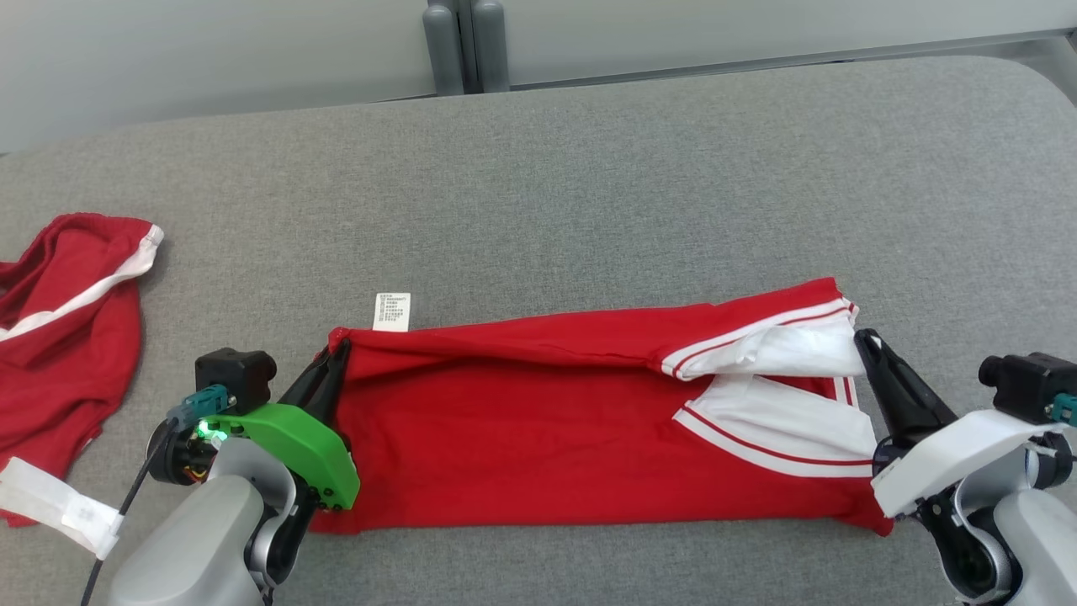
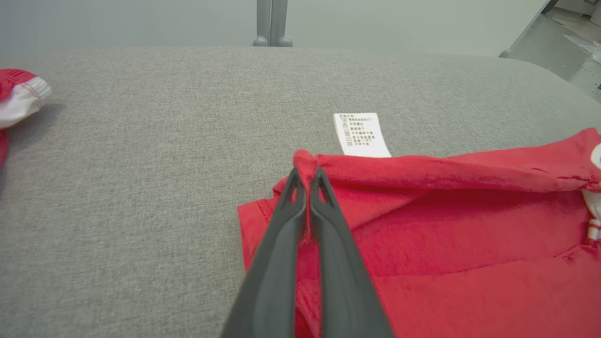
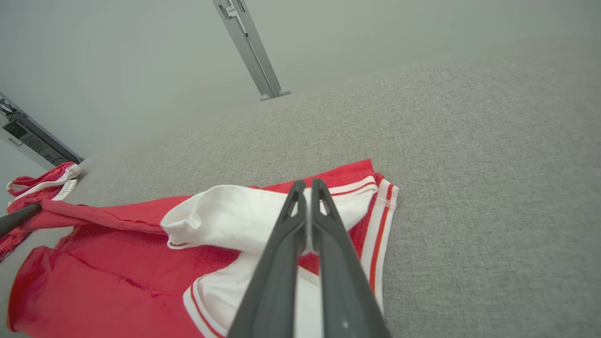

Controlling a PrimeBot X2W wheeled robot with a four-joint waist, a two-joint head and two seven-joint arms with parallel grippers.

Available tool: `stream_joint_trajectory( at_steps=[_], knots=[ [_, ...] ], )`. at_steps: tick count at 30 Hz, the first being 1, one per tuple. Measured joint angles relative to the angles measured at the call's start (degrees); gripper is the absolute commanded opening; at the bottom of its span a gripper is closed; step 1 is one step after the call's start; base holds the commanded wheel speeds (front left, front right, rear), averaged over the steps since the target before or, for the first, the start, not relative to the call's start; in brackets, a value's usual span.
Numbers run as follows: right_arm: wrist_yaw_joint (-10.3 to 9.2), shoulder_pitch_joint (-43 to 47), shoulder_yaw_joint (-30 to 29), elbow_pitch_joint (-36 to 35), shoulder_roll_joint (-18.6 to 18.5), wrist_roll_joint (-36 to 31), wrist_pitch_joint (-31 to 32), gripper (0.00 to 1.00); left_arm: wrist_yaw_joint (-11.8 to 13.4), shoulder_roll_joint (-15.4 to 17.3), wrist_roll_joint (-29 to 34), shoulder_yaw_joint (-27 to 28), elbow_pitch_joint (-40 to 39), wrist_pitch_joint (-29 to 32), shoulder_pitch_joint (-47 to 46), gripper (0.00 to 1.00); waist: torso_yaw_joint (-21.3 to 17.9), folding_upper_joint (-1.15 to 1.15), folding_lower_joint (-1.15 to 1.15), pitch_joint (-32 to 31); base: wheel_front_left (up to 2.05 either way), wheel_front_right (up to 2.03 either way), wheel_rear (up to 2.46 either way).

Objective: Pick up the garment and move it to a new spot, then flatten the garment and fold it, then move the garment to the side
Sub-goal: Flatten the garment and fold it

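The garment [image 1: 538,421] is a red shirt with white, red-striped trim, lying stretched across the grey table in the head view, folded over along its far edge. My left gripper [image 1: 335,352] is shut on the garment's far left corner, a small bunch of red cloth [image 2: 306,164] pinched between its tips beside the white care label [image 2: 360,135]. My right gripper [image 1: 867,341] is shut on the white cloth [image 3: 244,220] at the garment's right end, lifting that fold a little off the red layer [image 3: 108,277] below.
A second red-and-white garment [image 1: 67,337] lies crumpled at the table's left edge, with a white label strip [image 1: 59,505] near it. The grey table [image 1: 589,185] stretches bare behind the shirt. A grey post [image 1: 465,46] stands at the far edge.
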Motion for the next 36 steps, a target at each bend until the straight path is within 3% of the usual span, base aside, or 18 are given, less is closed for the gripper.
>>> stream_joint_trajectory(
  at_steps=[7, 8, 9, 10, 15, 18, 26, 30, 36],
  knots=[
    [-0.01, 8.92, -7.77, -8.25, 6.46, -6.06, 6.86, 0.0, -0.08, -1.37, -0.45, 0.54, 1.62, -1.29, 0.76, 0.0, 0.52, 0.0, 0.0, 0.0, 0.0, 0.0, 0.0],
    [-0.01, 9.53, -8.46, -8.79, 6.84, -7.08, 7.64, 0.13, -0.16, -1.44, -0.45, 0.67, 1.78, -1.44, 0.93, 0.29, 0.46, 0.0, 0.0, -0.06, 0.0, 0.0, 0.0],
    [-0.01, 10.11, -9.37, -9.46, 7.14, -8.67, 8.29, 0.42, -0.27, -1.53, -0.46, 1.01, 1.77, -1.72, 1.25, 0.96, 0.36, 0.0, 0.0, -0.15, 0.0, 0.0, 0.0],
    [-0.01, 10.54, -10.57, -10.24, 7.7, -9.46, 8.65, 1.0, -0.33, -1.69, -0.63, 1.55, 1.63, -1.96, 1.64, 1.0, 0.26, 0.0, 0.0, -0.27, 0.0, 0.0, 0.0],
    [-0.02, 11.9, -13.84, -12.44, 9.47, -10.98, 11.22, 1.0, 0.31, -1.88, -0.01, 4.39, -1.19, -2.54, 4.2, 1.0, 0.07, 0.0, 0.0, -0.82, 0.0, 0.0, 0.0],
    [-0.02, 12.05, -15.62, -12.96, 9.91, -11.04, 11.93, 1.0, 1.69, -1.96, 1.97, 9.07, -5.76, -2.72, 6.68, 1.0, 0.34, 0.0, 0.0, -1.01, 0.0, 0.0, 0.0],
    [-0.02, 10.57, -16.63, -7.47, 9.66, -14.16, 13.17, 1.0, 4.57, -3.98, 17.4, 27.38, -20.38, -2.89, 17.26, 1.0, 1.66, 0.0, 0.0, -1.35, 0.0, 0.0, 0.0],
    [-0.02, 8.12, -15.53, -2.92, 8.64, -16.28, 12.81, 1.0, 4.33, -7.16, 24.3, 34.52, -24.94, -2.89, 21.75, 1.0, 2.29, 0.0, 0.0, -1.46, 0.0, 0.0, 0.0],
    [-0.01, 4.91, -13.86, 4.75, 8.24, -16.73, 12.14, 1.0, 0.89, -11.84, 31.39, 40.53, -26.38, -2.89, 25.55, 1.0, 3.59, 0.0, 0.0, -1.14, 0.0, 0.0, 0.0]
  ],
)
